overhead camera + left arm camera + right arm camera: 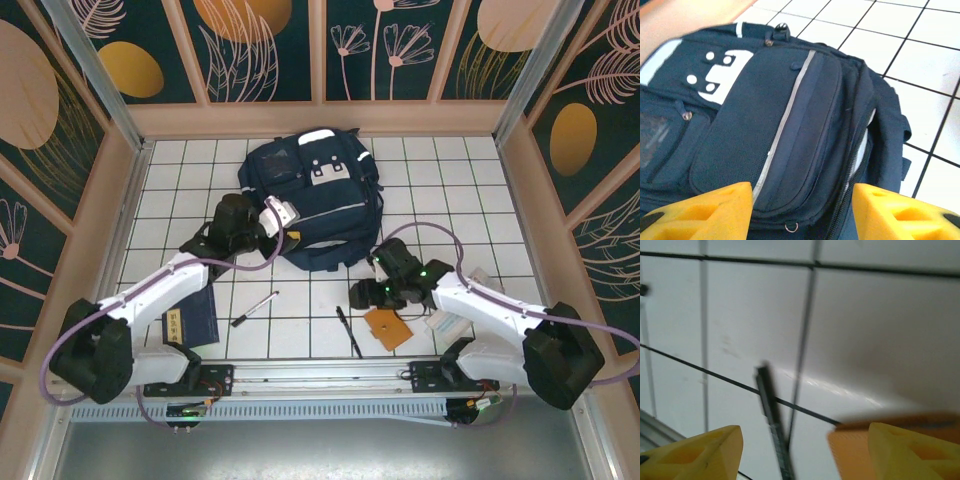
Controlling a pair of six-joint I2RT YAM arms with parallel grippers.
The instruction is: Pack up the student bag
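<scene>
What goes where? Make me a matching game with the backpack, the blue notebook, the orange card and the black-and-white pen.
Things:
1. backpack
2. blue notebook
3. orange card
4. black-and-white pen

Places:
A. right beside the right arm
B. far middle of the table
C. right beside the left arm, at the near edge
D. between the blue notebook and the black pen

Pairs: 1-B, 2-C, 3-A, 4-D

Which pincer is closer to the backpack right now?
Left. The left pincer hovers open over the backpack's near left side. The right pincer is off to the backpack's near right, open above a black pen and an orange pad.
</scene>
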